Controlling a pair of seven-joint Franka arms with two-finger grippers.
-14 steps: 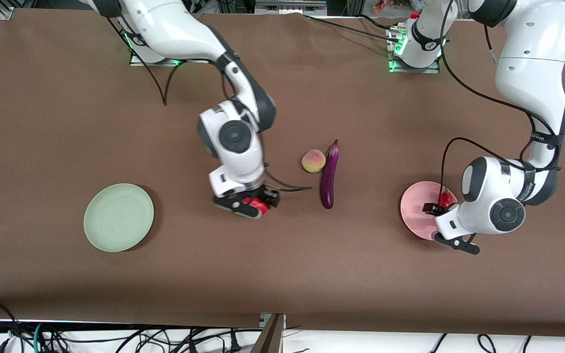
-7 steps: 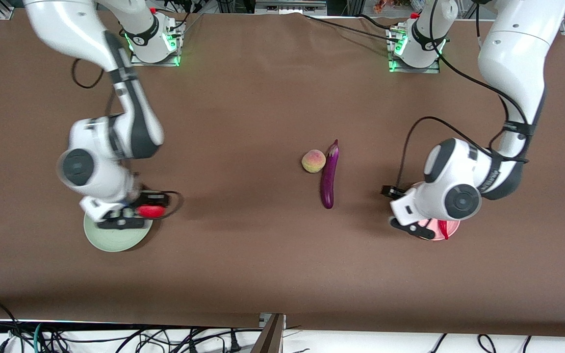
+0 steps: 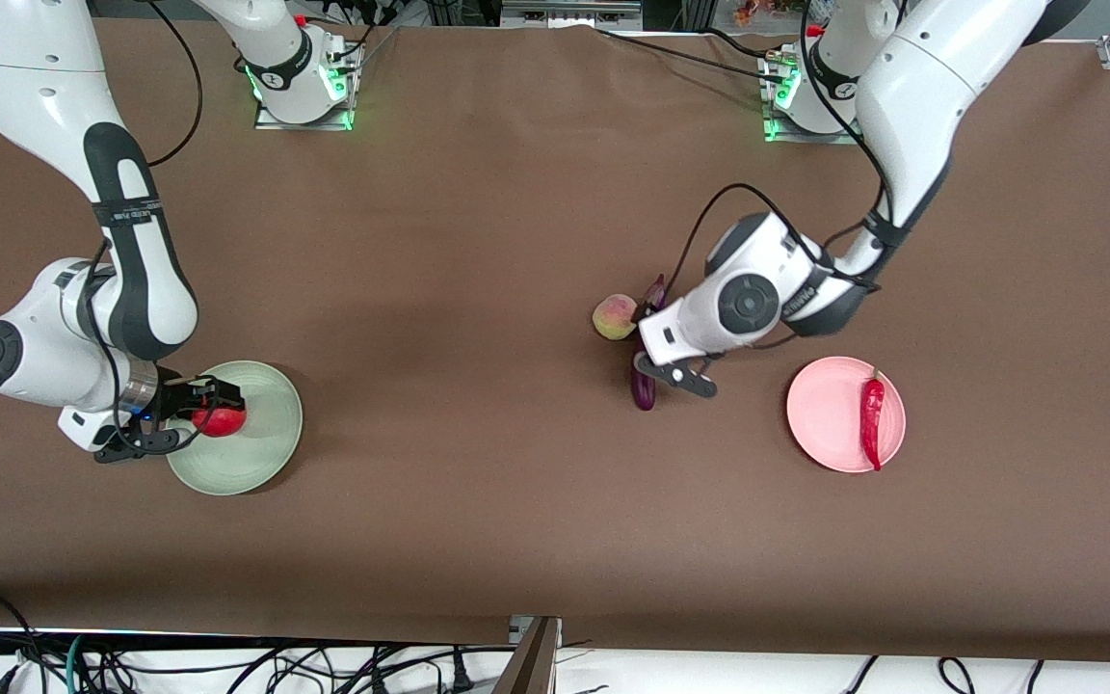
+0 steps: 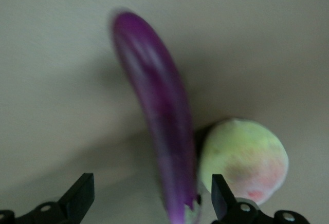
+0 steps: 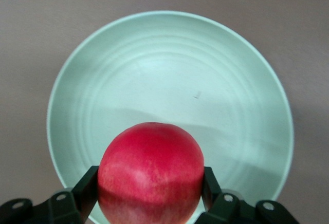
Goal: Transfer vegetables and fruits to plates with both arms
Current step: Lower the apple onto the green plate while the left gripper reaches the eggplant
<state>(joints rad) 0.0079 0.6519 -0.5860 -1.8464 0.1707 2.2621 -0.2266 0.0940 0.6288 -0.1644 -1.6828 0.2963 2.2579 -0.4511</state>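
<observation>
One fruit, the round red pomegranate-like one (image 3: 220, 420), has been carried clamped in the right end effector (image 3: 191, 416) over the pale mint-green round plate (image 3: 266, 461), while the left end effector (image 3: 673, 374), spread wide, has been swung from the pale pink round plate (image 3: 825, 414) and its thin red chili pepper (image 3: 871, 409) to the long glossy purple eggplant (image 3: 644, 389), leaving release and grasp pending.

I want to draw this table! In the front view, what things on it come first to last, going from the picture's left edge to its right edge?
Red fruit held over the green plate → peach → eggplant → pink plate → red chili.
</observation>
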